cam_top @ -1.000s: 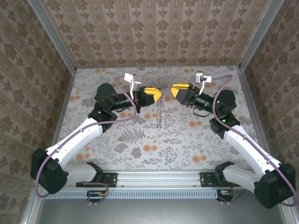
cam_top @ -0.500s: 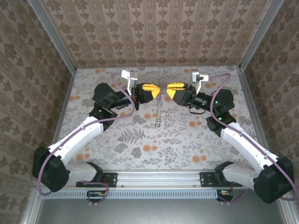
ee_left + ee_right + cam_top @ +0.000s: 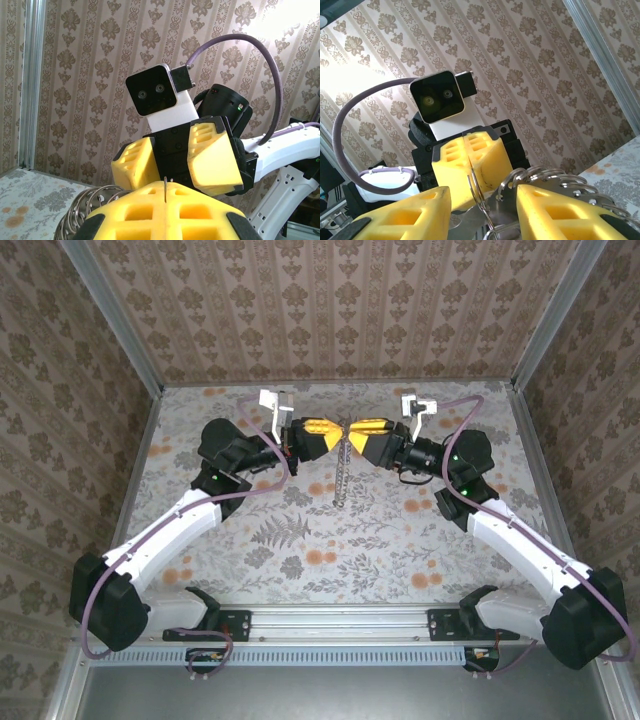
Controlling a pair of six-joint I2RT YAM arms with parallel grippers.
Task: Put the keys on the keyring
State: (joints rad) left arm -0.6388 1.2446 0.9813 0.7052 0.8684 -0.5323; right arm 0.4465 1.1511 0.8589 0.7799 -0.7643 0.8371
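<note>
**Threading apparently well advanced.** The left gripper (image 3: 340, 433), jaws closed, pinches the wire of the keyring (image 3: 475, 195) at the upper centre of the top view. Many keys (image 3: 341, 475) hang from it as a chain toward the worktop (image 3: 300, 540). The right gripper (image 3: 354, 430) meets it tip to tip, jaws apart, with the wire and uppermost keys between them. Whether loose keys remain cannot be told.

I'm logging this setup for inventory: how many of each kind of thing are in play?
Arms: 2, left arm, right arm
Grippers: 2, left gripper, right gripper
Keyring: 1
Chain of keys: 1, single keys too small to count
Total: 6
</note>
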